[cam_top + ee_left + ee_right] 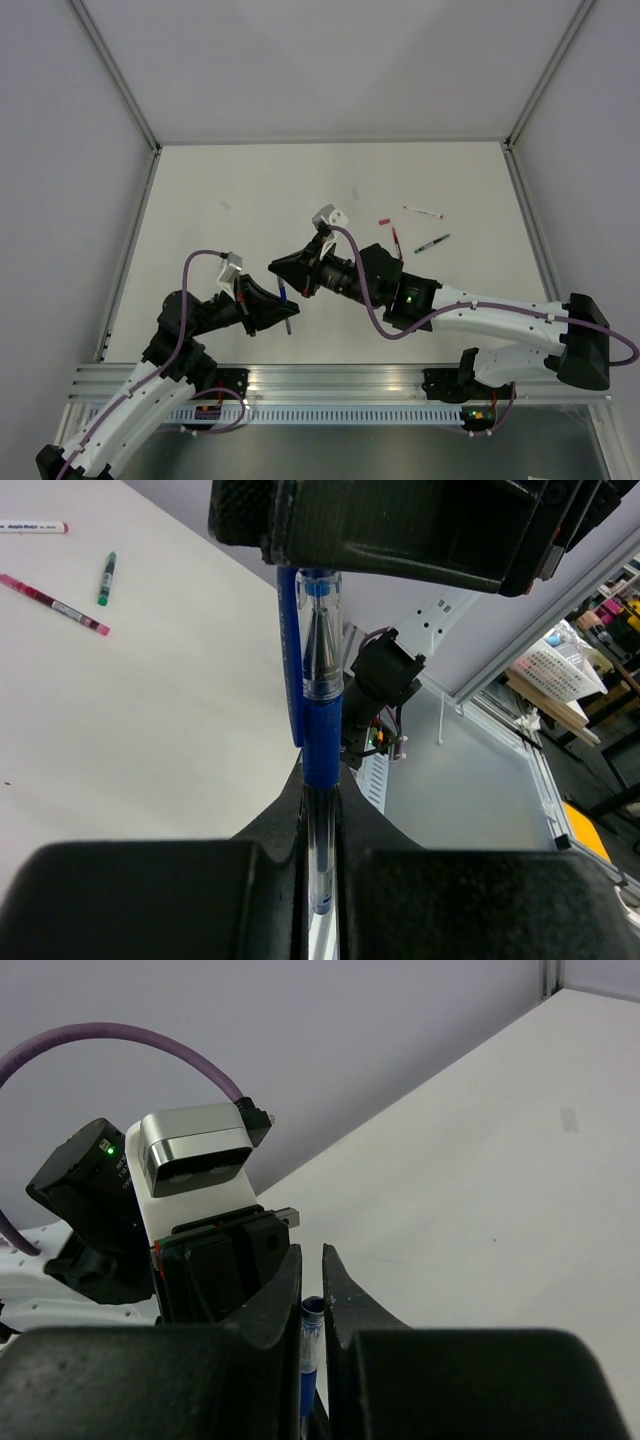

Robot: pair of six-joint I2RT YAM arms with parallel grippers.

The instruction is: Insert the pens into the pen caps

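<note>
My left gripper (285, 308) (320, 790) is shut on the blue pen (321, 730), which stands up between its fingers. The pen's tip sits inside a clear cap with a blue clip (318, 630). My right gripper (280, 272) (312, 1265) meets it from above and is shut on that cap (312, 1312); the cap's far end shows between its fingers. In the top view the pen (288, 320) and the cap (281, 292) lie in one line between the two grippers, above the table's near middle.
On the table at the right lie a red pen (397, 240) (55, 603), a white pen with red ends (423, 212) (30, 526), a dark green pen (432, 243) (106, 578) and a small red cap (384, 221).
</note>
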